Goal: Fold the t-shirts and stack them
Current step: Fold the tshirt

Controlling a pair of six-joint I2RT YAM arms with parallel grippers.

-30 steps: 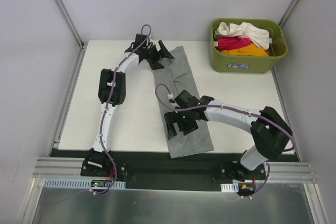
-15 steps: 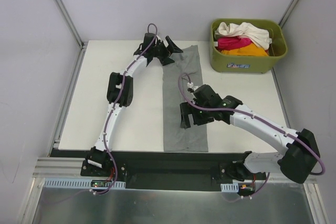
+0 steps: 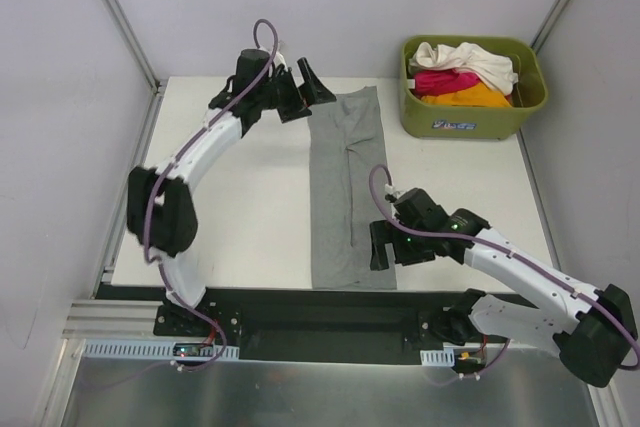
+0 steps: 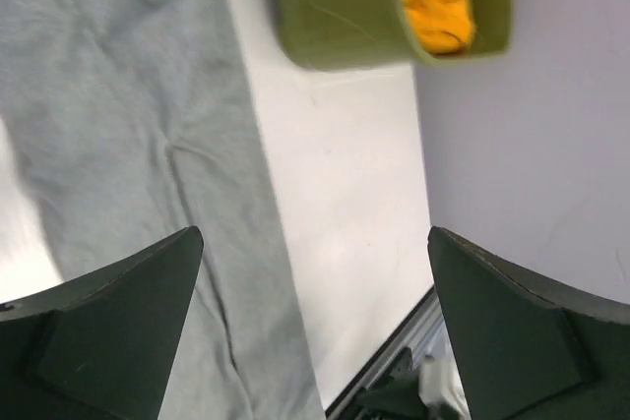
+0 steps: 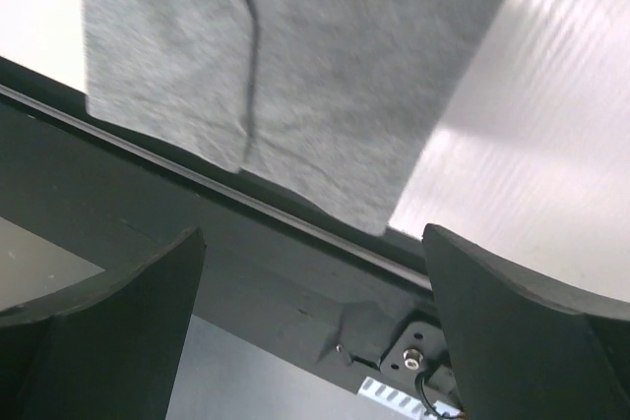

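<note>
Tallying shirts, item one: status? (A)

Item one: grey t-shirt (image 3: 345,187). Location: table (image 3: 230,217), centre of the overhead frame, running from upper centre down to the bottom edge. Condition: sides folded in, one long narrow strip, lying flat. The lower hem appears to reach just past the table's near edge in the right wrist view. Judged part-folded; the end-to-end fold is not yet done. (B)

Items two to four? (A)

Cream-white t-shirt (image 3: 470,59), magenta-pink t-shirt (image 3: 440,80), orange t-shirt (image 3: 472,97): bunched together in the olive-green bin (image 3: 470,125), upper right of the frame. All unfolded. No stack begun. (B)

Grippers? (A)

Left gripper (image 3: 303,94): fingers spread wide, nothing between them, at the strip's upper left corner; raised clear of the cloth. Right gripper (image 3: 381,245): fingers spread wide, nothing between them, just beside the strip's lower right edge. (B)

Balance outstanding? (A)

Estimate: one shirt of four partly folded. Outstanding: finish the grey, fold three from the bin, stack all. (B)
</note>
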